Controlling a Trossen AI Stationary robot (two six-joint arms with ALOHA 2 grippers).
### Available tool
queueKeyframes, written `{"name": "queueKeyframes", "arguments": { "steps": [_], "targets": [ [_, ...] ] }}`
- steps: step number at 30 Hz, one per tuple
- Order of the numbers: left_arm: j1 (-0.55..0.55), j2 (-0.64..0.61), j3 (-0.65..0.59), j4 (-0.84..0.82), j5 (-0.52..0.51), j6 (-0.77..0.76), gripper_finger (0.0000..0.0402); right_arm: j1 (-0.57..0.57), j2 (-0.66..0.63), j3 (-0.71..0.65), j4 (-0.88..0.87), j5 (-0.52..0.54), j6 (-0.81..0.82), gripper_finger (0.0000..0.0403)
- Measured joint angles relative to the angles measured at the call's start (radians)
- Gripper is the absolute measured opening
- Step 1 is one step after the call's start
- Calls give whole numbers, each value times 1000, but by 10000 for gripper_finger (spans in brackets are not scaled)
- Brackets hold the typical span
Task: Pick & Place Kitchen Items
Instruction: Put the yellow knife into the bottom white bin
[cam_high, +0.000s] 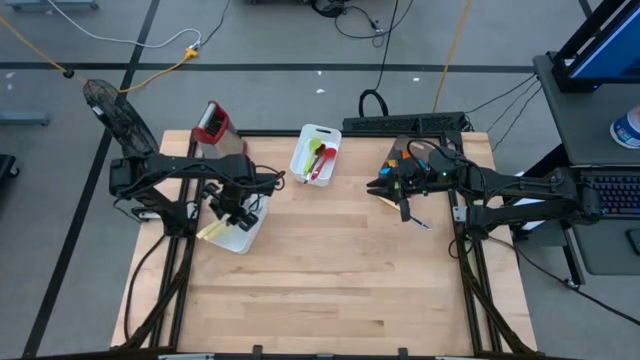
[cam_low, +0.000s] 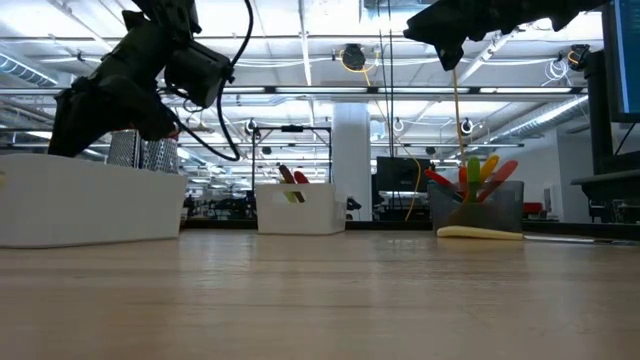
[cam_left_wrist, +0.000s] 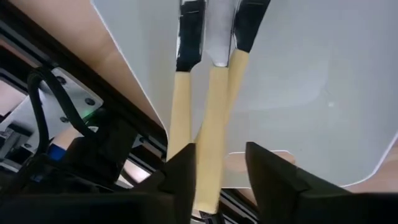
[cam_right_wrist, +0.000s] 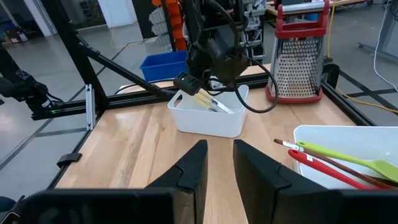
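Fingers of the left gripper (cam_left_wrist: 217, 177) stand parted around cream-handled cutlery (cam_left_wrist: 214, 112) over the left tray (cam_high: 243, 238); right gripper (cam_high: 403, 197) narrow, empty; several utensils (cam_low: 470, 180) remain unplaced.

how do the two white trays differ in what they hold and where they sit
The left tray holds cream-handled cutlery and sits under the left claw. The middle tray holds a green spatula and a red utensil, with no claw above it. Both are white, rectangular and open-topped.

Cutlery (cam_left_wrist: 211, 106) in left tray (cam_high: 245, 238)
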Motion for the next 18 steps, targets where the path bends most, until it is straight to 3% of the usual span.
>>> {"name": "queueKeyframes", "arguments": {
  "steps": [8,13,18],
  "targets": [
    [4,-16,0,-9,-3,-2,197,0,0,0,-10,-1,31,68],
    [-4,-86,24,-10,-145,-81,208,8,0,0,-99,5,-27,68],
    [-13,-209,45,15,-252,-131,209,38,0,0,-212,124,-69,68]
  ]
}}
